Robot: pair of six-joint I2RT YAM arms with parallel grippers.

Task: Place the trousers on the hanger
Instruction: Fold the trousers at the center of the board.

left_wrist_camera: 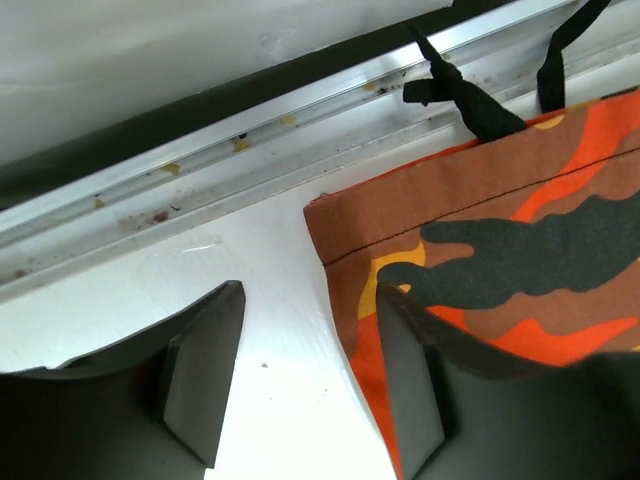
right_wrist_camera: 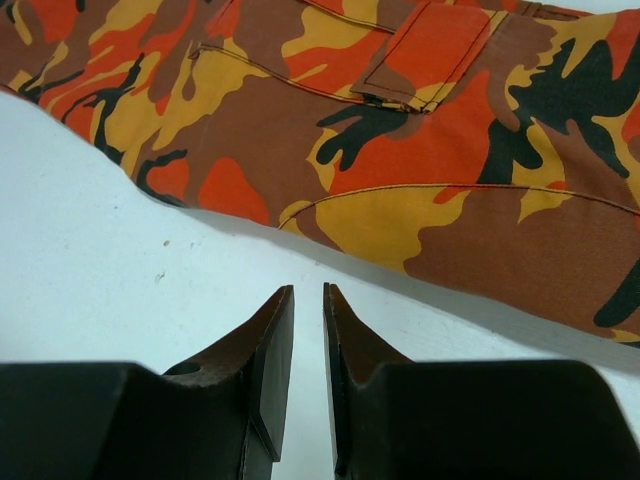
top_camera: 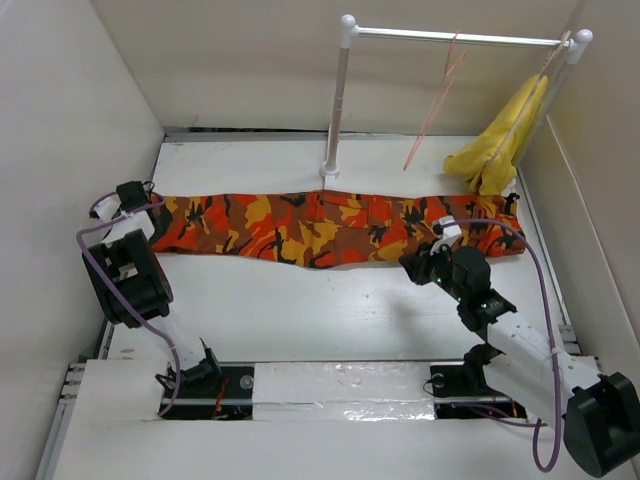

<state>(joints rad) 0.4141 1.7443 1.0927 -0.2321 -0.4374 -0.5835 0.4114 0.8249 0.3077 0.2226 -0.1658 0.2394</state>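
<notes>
Right hand (right_wrist_camera: 307,292) hung empty, fingers almost together; trousers (right_wrist_camera: 400,150) just ahead on bench (right_wrist_camera: 90,260). Left hand (left_wrist_camera: 310,295) gaped wide, empty, astride hem corner.

The trousers (right_wrist_camera: 400,170) spread across the upper part of the view, their camouflage cloth lying flat with an orange pocket flap (right_wrist_camera: 430,50) near their top edge. Just below their lower hem lies bare white table (right_wrist_camera: 100,250). The right gripper (right_wrist_camera: 309,292) sits over that table, close to the hem but apart from it, its dark fingers (right_wrist_camera: 268,345) drawn almost together with nothing between them.
</notes>
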